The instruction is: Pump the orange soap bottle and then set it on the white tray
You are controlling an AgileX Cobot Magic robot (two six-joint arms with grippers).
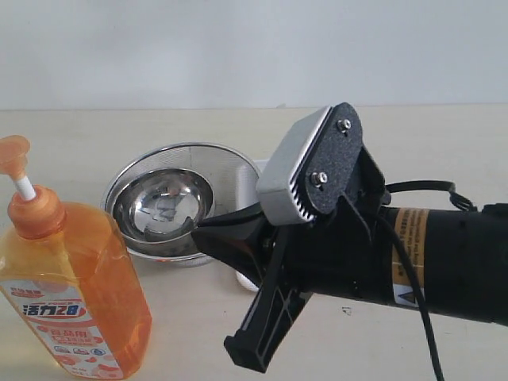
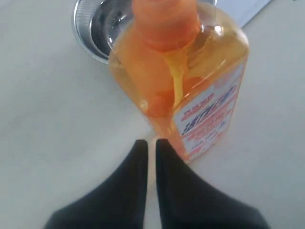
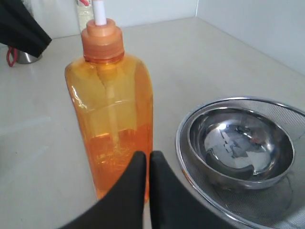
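Observation:
The orange soap bottle (image 1: 75,294) stands upright at the near left, its pump head raised on the white stem. My right gripper (image 1: 198,228) is shut and empty, pointing left over the strainer's near rim, a little apart from the bottle. In the right wrist view the bottle (image 3: 112,109) stands just beyond the right gripper (image 3: 144,155). My left gripper (image 2: 147,142) is also shut on nothing, hovering near the bottle (image 2: 190,86) at its label side. The white tray (image 1: 244,279) shows only as slivers behind the right arm; one corner (image 2: 243,9) appears in the left wrist view.
A round steel mesh strainer (image 1: 230,171) holding a steel bowl (image 1: 163,202) sits just right of the bottle, partly over the tray. The right arm's black body (image 1: 444,262) fills the near right. A black arm part (image 3: 19,24) hangs beyond the bottle.

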